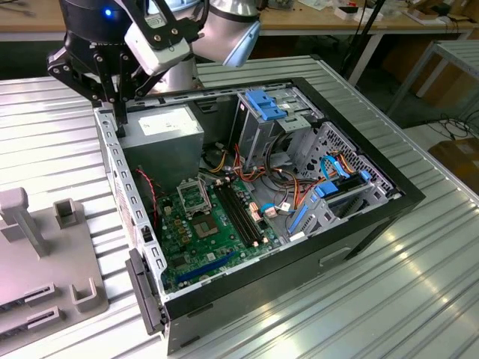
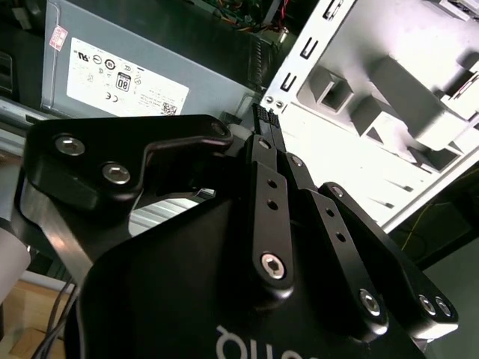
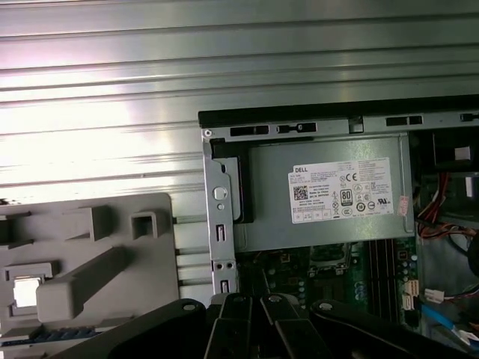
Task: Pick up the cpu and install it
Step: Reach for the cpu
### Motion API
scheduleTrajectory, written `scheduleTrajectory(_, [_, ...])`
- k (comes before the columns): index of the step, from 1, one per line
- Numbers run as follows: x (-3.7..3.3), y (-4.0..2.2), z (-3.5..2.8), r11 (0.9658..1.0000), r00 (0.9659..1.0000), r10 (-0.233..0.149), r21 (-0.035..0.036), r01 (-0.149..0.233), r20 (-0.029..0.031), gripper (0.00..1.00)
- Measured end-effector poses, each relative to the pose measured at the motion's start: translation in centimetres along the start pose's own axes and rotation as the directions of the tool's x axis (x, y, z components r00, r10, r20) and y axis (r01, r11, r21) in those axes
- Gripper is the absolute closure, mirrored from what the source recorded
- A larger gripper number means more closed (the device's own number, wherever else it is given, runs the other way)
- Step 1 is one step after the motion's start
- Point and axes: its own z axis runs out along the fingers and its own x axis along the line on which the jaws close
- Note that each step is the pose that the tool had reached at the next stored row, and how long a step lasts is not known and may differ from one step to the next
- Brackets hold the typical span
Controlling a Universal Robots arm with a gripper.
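Silver-grey, light, stiff, probably fragile underneath: take the cpu (image 3: 26,291) by opposite edges, kept level. Sits in a recess of the grey tray (image 3: 112,224) on the ribbed surface (image 3: 224,75), beside the computer case (image 3: 299,120). Jaws clenched, empty, above the case's corner.

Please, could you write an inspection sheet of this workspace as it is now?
Surface: ribbed metal table carrying an open computer case and a grey tray.
Job's things: small pale square, probably the cpu, lies in a tray pocket; socket on the green board.
Clutter: nothing seen.
Grippers: tool shut, at the case's edge by the power supply.
Cables: coloured wires inside the case.
Surroundings: workbench behind.
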Motion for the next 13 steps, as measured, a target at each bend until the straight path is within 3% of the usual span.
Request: scheduleTrajectory(13, [0.93, -0.07, -0.02, 1.0000, 1.0000, 0.000, 0.0000, 0.000, 0.0001, 0.89])
